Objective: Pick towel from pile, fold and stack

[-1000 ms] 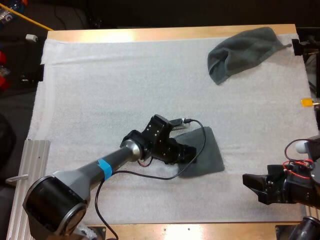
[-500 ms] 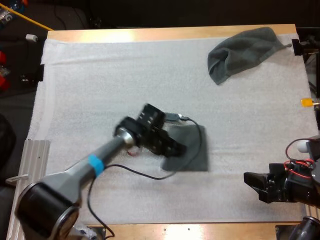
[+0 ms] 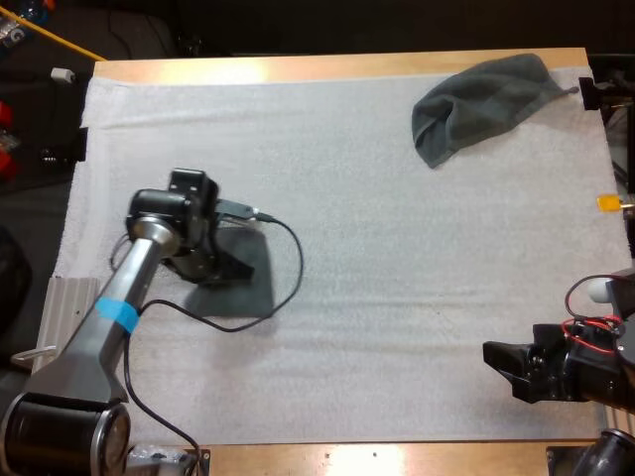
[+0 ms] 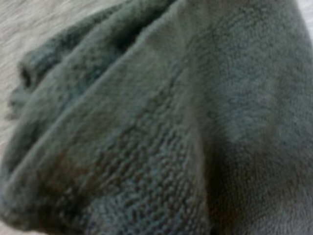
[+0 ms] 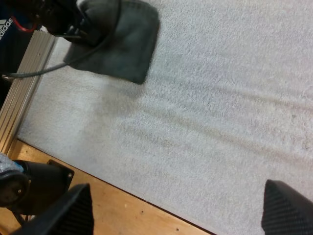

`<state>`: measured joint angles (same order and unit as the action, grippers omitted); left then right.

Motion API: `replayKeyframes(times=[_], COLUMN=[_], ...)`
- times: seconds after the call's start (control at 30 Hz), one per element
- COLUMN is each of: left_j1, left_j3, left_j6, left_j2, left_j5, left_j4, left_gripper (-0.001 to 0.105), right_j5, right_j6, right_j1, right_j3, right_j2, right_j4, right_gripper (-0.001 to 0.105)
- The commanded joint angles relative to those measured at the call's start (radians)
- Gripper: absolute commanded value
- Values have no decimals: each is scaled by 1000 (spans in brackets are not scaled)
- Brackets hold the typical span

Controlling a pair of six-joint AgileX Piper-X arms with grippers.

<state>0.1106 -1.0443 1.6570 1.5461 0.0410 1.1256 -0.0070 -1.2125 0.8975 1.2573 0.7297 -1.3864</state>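
Left gripper [image 3: 216, 264] is moving low with the folded towel [image 3: 248, 286], at the edge of it nearest the mat's left border; it is gripping the cloth. Left wrist view: the folded towel [image 4: 186, 127] is right under the camera, dark grey-green terry with a rolled fold running along one side and a sliver of white mat [image 4: 44, 19] beside it. The folded towel is being carried over the left half of the white mat [image 3: 397, 228], near the aluminium rail [image 3: 62, 307] at the table's left side. The crumpled towel [image 3: 481, 99] is lying at the far right corner of the mat, well apart from both arms. Right gripper [image 3: 496, 359] is hovering over the mat's near right corner, pointing left; its fingers [image 5: 78, 210] are standing wide apart and clear of any cloth, with bare mat and the wooden table [image 5: 98, 200] edge between them.
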Motion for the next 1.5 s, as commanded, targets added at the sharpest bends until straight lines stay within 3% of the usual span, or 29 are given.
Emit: replayKeyframes(times=[0.0, 0.1, 0.3, 0.4, 0.47, 0.57, 0.67, 0.73, 0.8, 0.97, 1.03, 1.3, 1.47], left_j1=[-24, -85, -158, -173, -173, -173, -173, -173, -173, -173, -173, -173, -173], left_j3=[-6, -6, -6, -6, -6, -6, -6, -15, -24, -33, -33, -33, -33], left_j6=[-14, -37, -37, -37, -37, -37, -37, -31, -27, 12, 25, 79, 115], left_j2=[-8, -8, -8, -8, -8, -8, -8, -8, -8, -13, -13, -11, 26], left_j5=[49, 109, 130, 173, 218, 306, 456, 475, 449, 172, 114, 91, 31], left_j4=[16, 27, 27, 24, 20, 19, 19, 23, 28, 0, -26, -133, -188], left_gripper=[0, 0, 2, 21, 45, 71, 63, 58, 55, 59, 60, 61, 61], right_j5=[7, 7, 7, 7, 7, 7, 7, 7, 7, 7, 7, 7, 7], right_j6=[2, 2, 2, 2, 2, 2, 2, 2, 2, 2, 2, 4, 4], right_j1=[-2, -2, -2, -2, -2, -2, -2, -2, -2, -2, -2, -2, -2], right_j3=[8, 8, 8, 8, 8, 8, 8, 8, 8, 8, 8, 8, 8], right_j2=[0, 0, 0, 0, 0, 0, 0, 0, 0, 0, 0, 0, 0], right_j4=[-2, -2, -2, -2, -2, -2, -2, -2, -2, -2, -2, -35, -48], right_gripper=[68, 68, 68, 68, 68, 68, 68, 68, 68, 68, 68, 68, 68])
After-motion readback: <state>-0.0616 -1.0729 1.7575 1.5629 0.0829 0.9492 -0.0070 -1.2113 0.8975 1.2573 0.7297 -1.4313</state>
